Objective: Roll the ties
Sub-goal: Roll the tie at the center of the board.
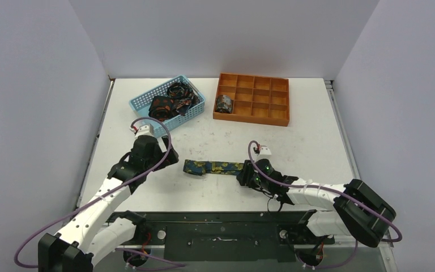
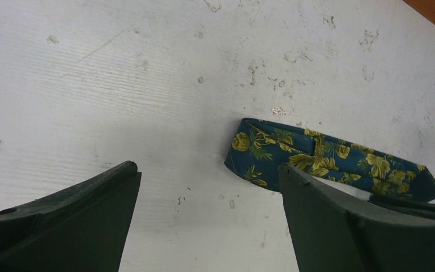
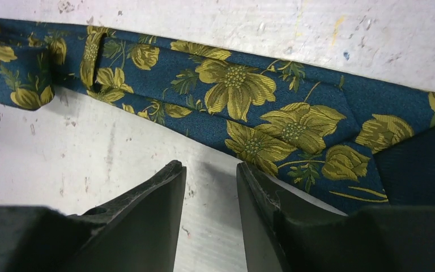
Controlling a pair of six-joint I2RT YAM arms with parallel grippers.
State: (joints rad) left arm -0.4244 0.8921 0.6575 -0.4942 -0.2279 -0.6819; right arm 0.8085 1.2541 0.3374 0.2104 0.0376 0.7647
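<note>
From above, a floral tie (image 1: 212, 167) lies flat on the table (image 1: 317, 130) between my hands (a rolled tie (image 1: 224, 103) already sits in the orange tray (image 1: 260, 116)). Left wrist: the left hand (image 1: 171, 158) is released, fingers wide, near the tie's folded end. Right wrist: the right hand (image 1: 243, 175) is narrowly parted and grasps nothing, at the tie's other end. Rolling hasn't begun, I judge; next I must pinch one end squarely.
</note>
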